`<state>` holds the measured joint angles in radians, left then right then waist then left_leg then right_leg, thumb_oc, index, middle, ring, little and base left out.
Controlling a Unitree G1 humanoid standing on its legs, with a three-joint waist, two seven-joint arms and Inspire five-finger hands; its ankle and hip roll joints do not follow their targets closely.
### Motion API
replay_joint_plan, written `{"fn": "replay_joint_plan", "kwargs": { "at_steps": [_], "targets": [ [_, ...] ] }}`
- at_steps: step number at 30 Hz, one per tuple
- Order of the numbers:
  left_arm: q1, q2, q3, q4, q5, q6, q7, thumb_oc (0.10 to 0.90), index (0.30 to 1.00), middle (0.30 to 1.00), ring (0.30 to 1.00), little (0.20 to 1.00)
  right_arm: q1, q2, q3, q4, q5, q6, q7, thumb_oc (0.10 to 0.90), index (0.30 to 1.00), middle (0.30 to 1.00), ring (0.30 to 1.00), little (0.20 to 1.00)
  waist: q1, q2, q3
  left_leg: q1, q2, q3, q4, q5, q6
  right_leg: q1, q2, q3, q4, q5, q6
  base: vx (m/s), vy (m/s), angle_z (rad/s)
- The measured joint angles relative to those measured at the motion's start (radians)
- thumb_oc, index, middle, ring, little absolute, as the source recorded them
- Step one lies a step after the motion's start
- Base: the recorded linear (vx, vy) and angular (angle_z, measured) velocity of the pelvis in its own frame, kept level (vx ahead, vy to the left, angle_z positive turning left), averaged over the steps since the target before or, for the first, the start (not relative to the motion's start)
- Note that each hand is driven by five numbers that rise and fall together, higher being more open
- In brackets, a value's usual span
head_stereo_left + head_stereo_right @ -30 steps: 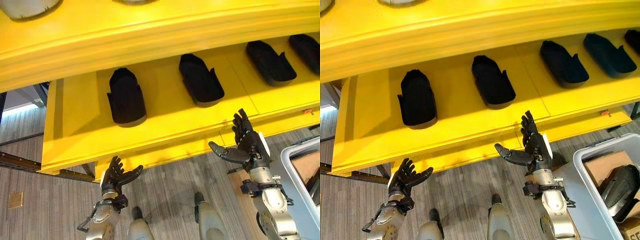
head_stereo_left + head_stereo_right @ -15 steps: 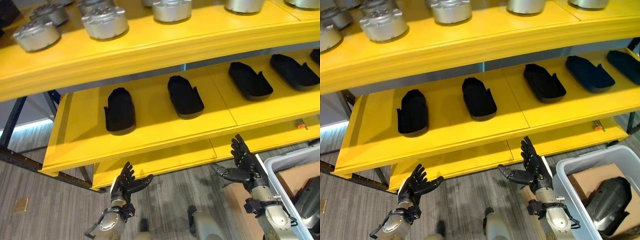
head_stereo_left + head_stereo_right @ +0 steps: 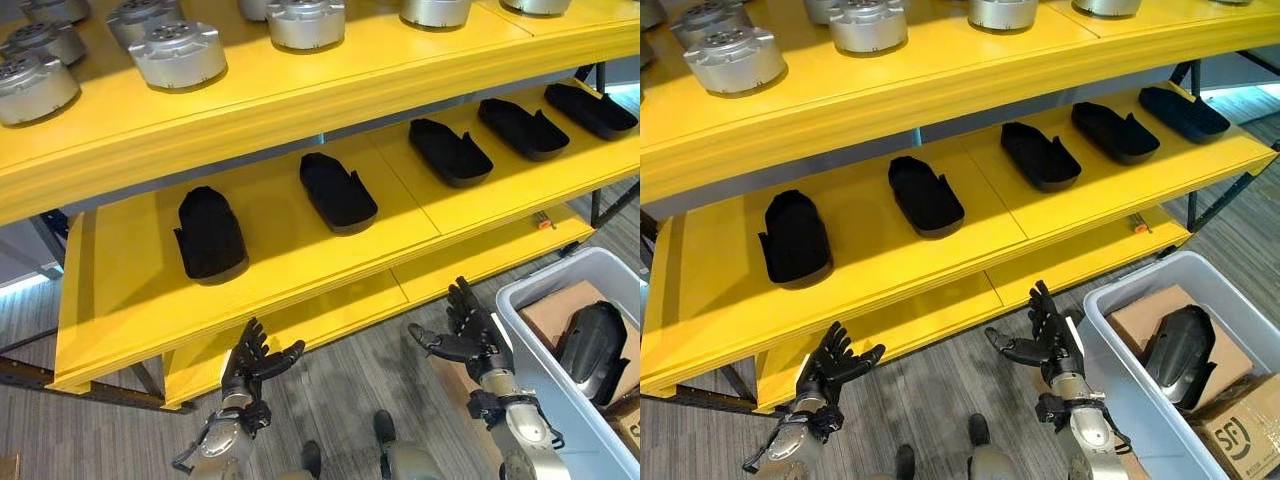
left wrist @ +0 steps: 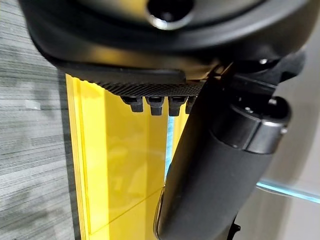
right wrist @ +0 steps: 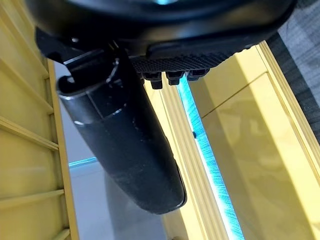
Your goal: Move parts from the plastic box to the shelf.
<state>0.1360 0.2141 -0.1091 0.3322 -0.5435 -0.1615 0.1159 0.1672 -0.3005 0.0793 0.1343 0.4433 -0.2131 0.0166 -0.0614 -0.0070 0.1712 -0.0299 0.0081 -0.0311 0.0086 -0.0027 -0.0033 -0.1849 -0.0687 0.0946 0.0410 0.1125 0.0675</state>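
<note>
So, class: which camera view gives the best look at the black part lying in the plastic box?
The right eye view: the black part shows whole there, lying on cardboard inside the plastic box. In the left eye view it sits at the picture's edge, with the box cut off. The wrist views show yellow shelf boards past each hand.

Shelf point(image 3: 940, 250) at 12 o'clock, parts point(image 3: 925, 195) in a row on middle tier. Plastic box point(image 3: 1120, 385) at 4 o'clock on floor, one part point(image 3: 1180, 350) inside on cardboard point(image 3: 1140, 320).
</note>
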Motion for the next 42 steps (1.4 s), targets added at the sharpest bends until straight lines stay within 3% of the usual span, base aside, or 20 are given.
{"fn": "replay_joint_plan", "kwargs": {
  "at_steps": [3,9,15,18,19,21,22,23,25,26,28,30,31,32,34,35,38,42],
  "targets": [
    [0.009,-0.002,0.0,-0.001,0.0,0.0,0.012,0.9,1.0,1.0,1.0,1.0,0.002,0.0,0.006,0.001,-0.01,0.006,-0.009,0.9,1.0,1.0,1.0,1.0,-0.001,0.001,-0.002,0.02,-0.008,0.015,-0.015,0.002,0.003,0.023,-0.006,0.013,-0.041,0.034,0.003,0.03,0.108,-0.17],
    [0.028,-0.001,-0.001,-0.001,0.0,0.001,0.022,0.9,1.0,1.0,1.0,1.0,0.008,0.001,0.004,0.001,-0.011,0.018,-0.013,0.9,1.0,1.0,1.0,1.0,0.005,-0.005,-0.002,0.07,-0.016,0.041,-0.052,0.003,0.009,0.053,-0.003,0.039,-0.06,0.035,0.02,0.03,0.096,-0.14],
    [0.032,0.009,-0.002,-0.001,0.001,0.001,0.032,0.9,1.0,1.0,1.0,1.0,0.01,0.028,0.006,-0.001,-0.01,0.026,-0.013,0.9,1.0,1.0,1.0,1.0,-0.012,-0.037,-0.003,0.067,-0.041,0.084,-0.047,-0.005,0.028,0.022,-0.008,0.094,-0.044,0.038,0.038,-0.02,0.116,-0.23],
    [0.019,0.023,-0.008,-0.011,0.01,0.001,0.036,0.9,1.0,1.0,1.0,1.0,0.012,0.028,0.004,-0.002,-0.01,0.027,-0.015,0.9,1.0,1.0,1.0,1.0,-0.037,-0.066,0.004,0.059,-0.067,0.17,-0.044,-0.003,0.046,-0.026,-0.03,0.125,-0.052,0.005,0.069,-0.07,0.152,-0.76],
    [0.023,0.03,-0.011,-0.013,0.01,0.001,0.052,0.9,1.0,1.0,1.0,1.0,0.008,0.031,0.002,-0.006,-0.011,0.026,-0.017,0.9,1.0,1.0,1.0,1.0,-0.048,-0.072,0.003,0.051,-0.067,0.208,-0.041,-0.007,0.058,-0.05,-0.034,0.14,-0.049,-0.015,0.097,-0.05,0.109,-1.02],
    [0.023,0.047,-0.007,-0.017,0.019,0.001,0.051,0.9,1.0,1.0,1.0,1.0,0.005,0.038,0.0,-0.003,-0.011,0.033,-0.024,0.9,1.0,1.0,1.0,1.0,-0.037,-0.076,0.007,0.038,-0.046,0.299,-0.04,-0.003,0.07,-0.104,-0.034,0.134,0.011,-0.038,0.112,-0.08,0.096,-1.11],
    [0.017,0.047,-0.003,-0.017,0.018,0.001,0.054,0.9,1.0,1.0,1.0,1.0,0.005,0.038,0.004,-0.003,-0.011,0.034,-0.025,0.9,1.0,1.0,1.0,1.0,-0.044,-0.075,0.008,0.033,-0.036,0.32,-0.035,-0.005,0.071,-0.127,-0.02,0.103,0.061,-0.042,0.106,-0.07,0.021,-1.06],
    [0.008,0.055,0.001,-0.017,0.019,0.001,0.054,0.9,1.0,1.0,1.0,1.0,0.005,0.04,0.006,-0.002,-0.011,0.034,-0.026,0.9,1.0,1.0,1.0,1.0,-0.033,-0.07,0.016,0.035,-0.019,0.361,-0.032,-0.005,0.072,-0.144,-0.037,-0.002,0.112,-0.061,0.07,-0.07,0.045,-1.19],
    [-0.019,0.054,0.009,-0.018,0.019,0.001,0.053,0.9,1.0,1.0,1.0,1.0,0.01,0.037,0.006,-0.003,-0.012,0.033,-0.026,0.9,1.0,1.0,1.0,1.0,-0.009,-0.042,0.035,0.052,0.022,0.434,-0.034,-0.007,0.075,-0.113,-0.125,-0.305,0.197,-0.102,0.036,-0.05,0.029,-1.21],
    [-0.024,0.048,0.019,-0.024,0.018,-0.001,0.053,0.9,1.0,1.0,1.0,1.0,0.012,0.036,0.007,-0.003,-0.013,0.033,-0.025,0.9,1.0,1.0,1.0,1.0,0.006,-0.041,0.037,0.063,0.029,0.47,-0.036,-0.008,0.075,-0.092,-0.185,-0.426,0.224,-0.113,0.022,0.01,-0.031,-0.95],
    [-0.025,0.047,0.032,-0.024,0.017,-0.007,0.053,0.9,1.0,1.0,1.0,1.0,0.016,0.036,0.009,-0.007,-0.033,0.033,-0.024,0.9,1.0,1.0,1.0,1.0,0.01,-0.046,0.037,0.073,0.033,0.498,-0.032,-0.012,0.064,-0.04,-0.232,-0.399,0.204,-0.12,0.051,0.05,-0.063,-0.77],
    [-0.015,0.059,0.035,-0.024,0.017,-0.007,0.053,0.9,1.0,1.0,1.0,1.0,0.028,0.04,0.019,-0.008,-0.043,0.033,-0.025,0.9,1.0,1.0,1.0,1.0,0.01,-0.075,0.036,0.095,0.014,0.525,-0.029,-0.011,0.039,0.038,-0.258,-0.388,0.139,-0.073,0.051,0.05,-0.082,-0.49],
    [-0.02,0.043,0.036,-0.012,0.015,-0.005,0.055,0.9,1.0,1.0,1.0,1.0,0.024,0.029,0.019,-0.003,-0.044,0.035,-0.025,0.9,1.0,1.0,1.0,1.0,0.008,-0.059,0.045,0.104,0.022,0.524,-0.023,-0.01,0.038,0.058,-0.238,-0.386,0.099,-0.049,0.075,0.07,-0.071,-0.62],
    [0.007,0.034,0.031,-0.023,0.015,-0.009,0.045,0.9,1.0,1.0,1.0,1.0,0.026,0.018,0.021,-0.005,-0.044,0.037,-0.025,0.9,1.0,1.0,1.0,1.0,0.012,-0.044,0.042,0.106,0.036,0.491,-0.025,-0.013,0.036,0.067,-0.2,-0.339,0.068,-0.033,0.062,0.09,-0.095,-0.73],
    [0.025,0.032,0.026,-0.027,0.016,-0.009,0.038,0.9,1.0,1.0,1.0,1.0,0.024,0.009,0.021,-0.006,-0.044,0.038,-0.026,0.9,1.0,1.0,1.0,1.0,0.004,-0.03,0.039,0.105,0.053,0.476,-0.024,-0.017,0.03,0.059,-0.173,-0.313,0.057,-0.027,0.053,0.09,-0.113,-0.68],
    [0.032,0.032,0.024,-0.027,0.016,-0.008,0.028,0.9,1.0,1.0,1.0,1.0,0.029,-0.009,0.016,-0.007,-0.043,0.039,-0.026,0.9,1.0,1.0,1.0,1.0,-0.015,-0.024,0.036,0.109,0.07,0.466,-0.026,-0.02,0.0,0.054,-0.145,-0.295,0.043,-0.025,0.051,0.08,-0.135,-0.45],
    [0.024,0.018,0.026,-0.029,0.015,-0.008,0.023,0.9,1.0,1.0,1.0,1.0,0.045,-0.034,-0.004,-0.007,-0.043,0.039,-0.026,0.9,1.0,1.0,1.0,1.0,-0.04,-0.023,0.036,0.11,0.083,0.469,-0.028,-0.008,-0.024,0.057,-0.128,-0.292,0.019,-0.012,0.043,0.06,-0.102,-0.19],
    [0.024,-0.002,0.029,-0.029,0.014,-0.008,0.023,0.9,1.0,1.0,1.0,1.0,0.052,-0.038,-0.012,-0.008,-0.042,0.039,-0.021,0.9,1.0,1.0,1.0,1.0,-0.045,-0.015,0.031,0.113,0.093,0.477,-0.034,-0.003,-0.03,0.073,-0.11,-0.275,-0.037,0.029,0.03,0.06,-0.112,-0.15]
  ]
}}
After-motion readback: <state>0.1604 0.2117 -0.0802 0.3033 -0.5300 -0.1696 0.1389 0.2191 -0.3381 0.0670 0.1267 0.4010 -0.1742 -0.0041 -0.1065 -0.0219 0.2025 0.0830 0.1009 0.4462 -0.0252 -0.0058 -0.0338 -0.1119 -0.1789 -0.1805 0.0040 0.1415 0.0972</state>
